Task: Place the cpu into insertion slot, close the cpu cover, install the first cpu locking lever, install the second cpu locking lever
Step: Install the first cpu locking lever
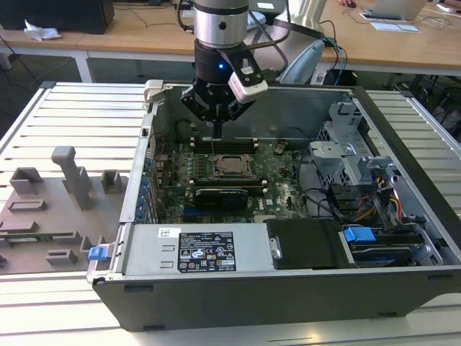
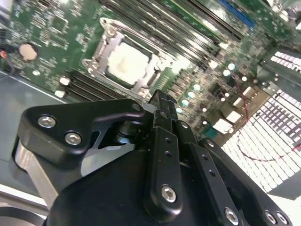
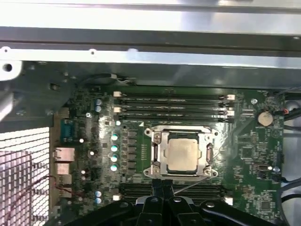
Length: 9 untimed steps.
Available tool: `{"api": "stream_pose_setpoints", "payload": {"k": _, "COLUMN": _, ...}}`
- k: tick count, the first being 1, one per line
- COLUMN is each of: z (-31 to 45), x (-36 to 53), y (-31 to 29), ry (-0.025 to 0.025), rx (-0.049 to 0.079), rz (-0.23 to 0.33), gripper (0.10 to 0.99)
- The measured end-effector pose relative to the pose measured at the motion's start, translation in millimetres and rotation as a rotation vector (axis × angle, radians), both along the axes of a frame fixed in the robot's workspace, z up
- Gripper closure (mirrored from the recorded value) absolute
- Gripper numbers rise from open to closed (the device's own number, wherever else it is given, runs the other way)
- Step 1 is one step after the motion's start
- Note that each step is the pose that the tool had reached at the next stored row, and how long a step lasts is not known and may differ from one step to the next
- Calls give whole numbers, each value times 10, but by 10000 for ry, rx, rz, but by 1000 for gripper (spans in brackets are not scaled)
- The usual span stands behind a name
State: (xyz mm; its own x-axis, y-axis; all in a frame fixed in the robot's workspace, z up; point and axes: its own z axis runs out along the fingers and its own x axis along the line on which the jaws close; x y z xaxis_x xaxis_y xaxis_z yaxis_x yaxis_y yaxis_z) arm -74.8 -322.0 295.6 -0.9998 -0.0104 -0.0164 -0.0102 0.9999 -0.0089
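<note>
Pale silvery-grey cpu (image 3: 182, 154), silvery cpu cover (image 3: 181, 133), green circuit board (image 3: 254, 157) — black gripper (image 3: 162, 187)

Pale silvery square cpu (image 1: 232, 165) lies in square black insertion slot (image 1: 249, 167), exterior view centre; black gripper (image 1: 216, 134) above, upper centre; grey metal box (image 1: 155, 252) lower centre.

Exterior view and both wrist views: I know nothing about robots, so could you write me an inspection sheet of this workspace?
Surface: grey slatted metal table carrying an open dark grey computer case.
Job's things: pale silvery square cpu lies in the window of the thin silvery metal cover frame, on the green circuit board.
Clutter: grey moulded fixture tray, exterior view's left.
Grippers: black gripper above the board, fingers together, nothing between them.
Cables: black and orange wires inside the case.
Surroundings: wooden desks behind.
</note>
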Motion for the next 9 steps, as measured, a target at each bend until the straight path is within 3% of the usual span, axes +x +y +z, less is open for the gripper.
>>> {"api": "stream_pose_setpoints", "payload": {"k": 6, "z": -27, "x": -120, "y": 139, "ry": 2, "rx": -1, "rz": -1, "gripper": 980}}
{"api": "stream_pose_setpoints", "payload": {"k": 9, "z": -80, "x": -167, "y": 209, "ry": -1, "rx": 1, "rz": 0, "gripper": 980}}
